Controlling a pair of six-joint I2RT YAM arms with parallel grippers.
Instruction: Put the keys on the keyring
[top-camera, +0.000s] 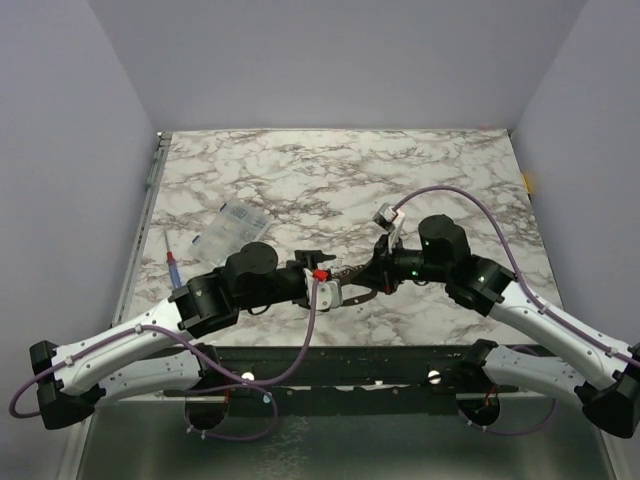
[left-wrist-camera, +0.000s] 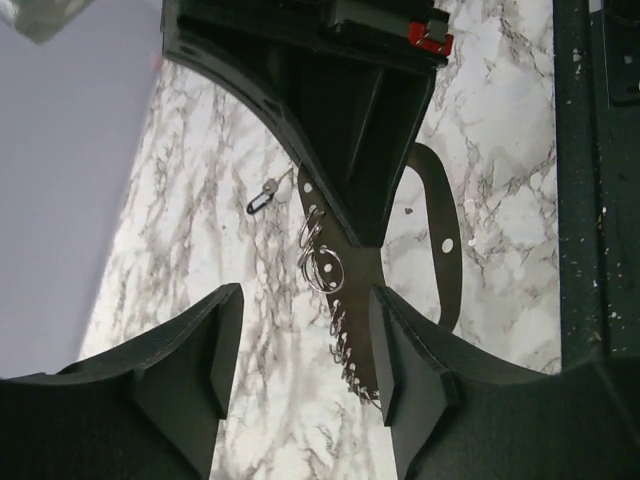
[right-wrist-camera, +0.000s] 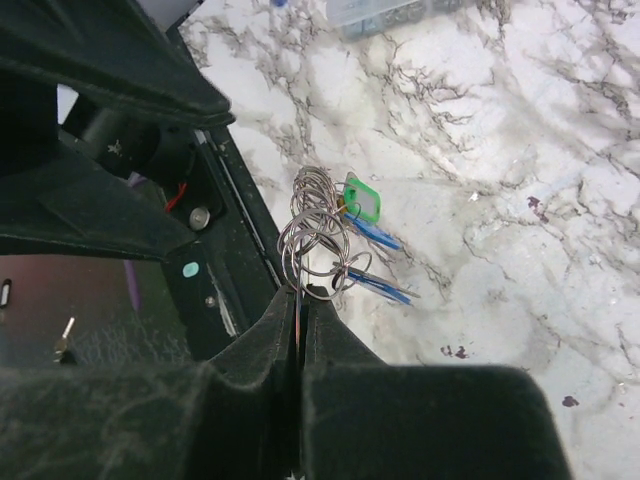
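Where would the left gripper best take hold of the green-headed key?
Probably by its plastic head: the green-headed key sticks out past the wire rings, on the side away from the shut right gripper, so come from there, clear of the blue keys.

Robot lab test cell: marble-patterned tabletop (top-camera: 400, 170) within plain pale partition walls (top-camera: 330, 60).

There are two arms, one left (top-camera: 120, 350) and one right (top-camera: 545, 318), and two grippers, left (left-wrist-camera: 305, 350) and right (right-wrist-camera: 300, 320). There is one keyring (left-wrist-camera: 447, 250). Four keys are visible: one green key (right-wrist-camera: 362, 200), two blue keys (right-wrist-camera: 378, 237) and one black key. The wire rings (right-wrist-camera: 315, 230) are several, too tangled to count. At far left are one clear box (top-camera: 235, 225) and one screwdriver (top-camera: 175, 268).
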